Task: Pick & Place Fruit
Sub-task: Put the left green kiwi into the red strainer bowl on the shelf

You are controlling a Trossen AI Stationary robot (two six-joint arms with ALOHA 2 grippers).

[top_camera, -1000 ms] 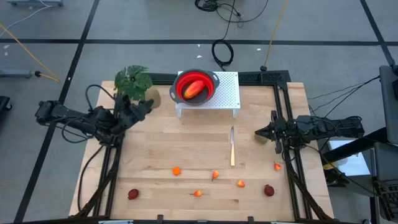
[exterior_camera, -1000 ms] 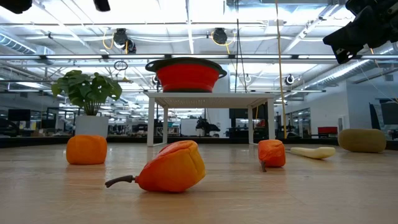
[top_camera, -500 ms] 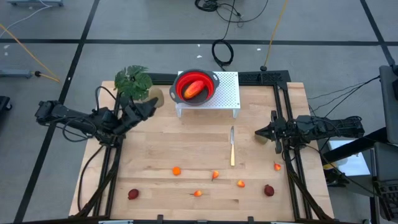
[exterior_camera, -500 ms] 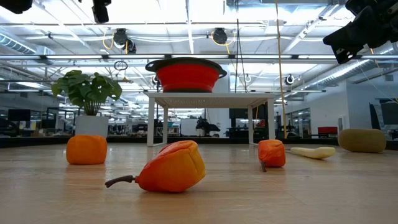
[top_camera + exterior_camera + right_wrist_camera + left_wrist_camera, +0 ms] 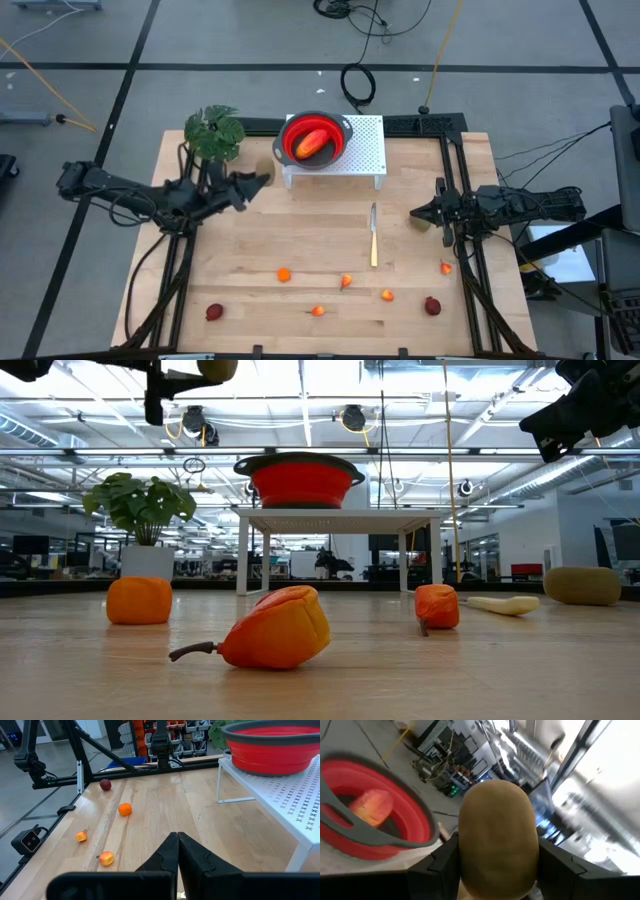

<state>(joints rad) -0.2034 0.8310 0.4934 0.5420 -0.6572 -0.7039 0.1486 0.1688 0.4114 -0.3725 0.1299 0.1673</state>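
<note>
1. From above, I see my left gripper (image 5: 262,180) clamped on a brown oval fruit (image 5: 264,175), held off the wooden table (image 5: 300,230), near the red colander (image 5: 316,139). The colander sits on a white perforated stand (image 5: 366,148) and holds one red-yellow oblong fruit (image 5: 312,142). A leafy green plant (image 5: 213,133) stands just behind the left arm. My right gripper (image 5: 416,212) waits at the table's right edge, fingers pressed together, empty. A slim knife (image 5: 374,236) lies between the stand and the loose fruit. I count five small orange fruits and two dark-red ones along the near side.

2. At table level, the brown fruit (image 5: 216,368) hangs high beside the colander (image 5: 298,478). Three orange fruits show: a round one (image 5: 139,600), a stemmed one (image 5: 275,627) nearest, a smaller one (image 5: 436,606). The knife's pale handle (image 5: 502,604) lies beyond.

3. On my left wrist camera, the brown fruit (image 5: 497,837) fills the gap between the dark fingers (image 5: 436,867); the colander (image 5: 375,827) with its oblong fruit (image 5: 370,806) lies beyond.

4. On my right wrist camera, the fingers (image 5: 164,857) meet. Three orange fruits and one dark-red fruit (image 5: 105,784) lie on the wood; the colander (image 5: 272,746) tops its stand.
</note>
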